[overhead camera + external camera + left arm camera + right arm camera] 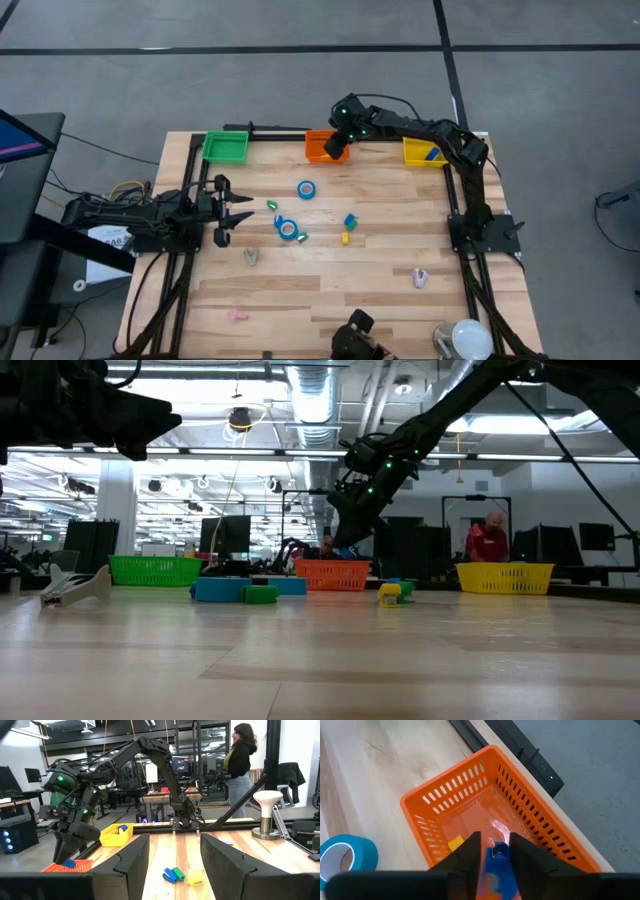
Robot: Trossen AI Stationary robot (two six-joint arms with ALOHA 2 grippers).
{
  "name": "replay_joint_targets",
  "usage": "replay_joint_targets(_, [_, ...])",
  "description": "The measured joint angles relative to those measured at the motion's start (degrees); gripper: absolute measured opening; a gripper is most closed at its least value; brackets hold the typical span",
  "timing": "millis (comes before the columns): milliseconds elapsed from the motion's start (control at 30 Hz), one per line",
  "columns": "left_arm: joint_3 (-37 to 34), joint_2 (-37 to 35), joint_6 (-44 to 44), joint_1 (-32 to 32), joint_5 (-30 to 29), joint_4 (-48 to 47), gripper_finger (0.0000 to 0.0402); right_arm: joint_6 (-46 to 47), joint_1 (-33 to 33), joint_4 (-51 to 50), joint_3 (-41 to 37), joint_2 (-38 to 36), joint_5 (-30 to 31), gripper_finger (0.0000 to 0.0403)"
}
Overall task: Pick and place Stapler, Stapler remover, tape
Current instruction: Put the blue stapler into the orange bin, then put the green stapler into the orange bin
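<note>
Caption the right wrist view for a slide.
Right gripper holds a blue stapler above the orange bin.

Three bins (322,149) line the tabletop's (330,280) far edge. The right pincer (336,150) hangs over the middle one. Tape rolls (306,189) lie mid-tabletop.

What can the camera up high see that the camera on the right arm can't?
Only the high view shows the whole table, the green bin, the yellow bin, the waiting left pincer at the table's left edge, and two tape rolls. Only the right wrist view shows the right pincer closed on a small blue stapler, and a yellow thing inside the bin. Both show the orange bin and one tape roll beside it.
</note>
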Motion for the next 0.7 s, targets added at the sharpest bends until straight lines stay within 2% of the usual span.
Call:
replay_joint_targets(233, [0.0,0.0,0.0,0.0,0.0,0.0,0.0168,0.0,0.4,-0.7,0.0,0.0,0.0,0.0194])
replay_joint_targets(367, [0.0,0.0,0.0,0.0,0.0,0.0,0.0168,0.0,0.8,-1.6,0.0,-1.5,0.0,0.0228])
replay_joint_targets(500, [0.0,0.0,0.0,0.0,0.0,0.0,0.0168,0.0,1.4,-3.2,0.0,-3.7,0.0,0.0241])
replay_joint_targets(700, [0.0,0.0,0.0,0.0,0.0,0.0,0.0168,0.0,3.7,-6.2,0.0,-7.5,0.0,0.0238])
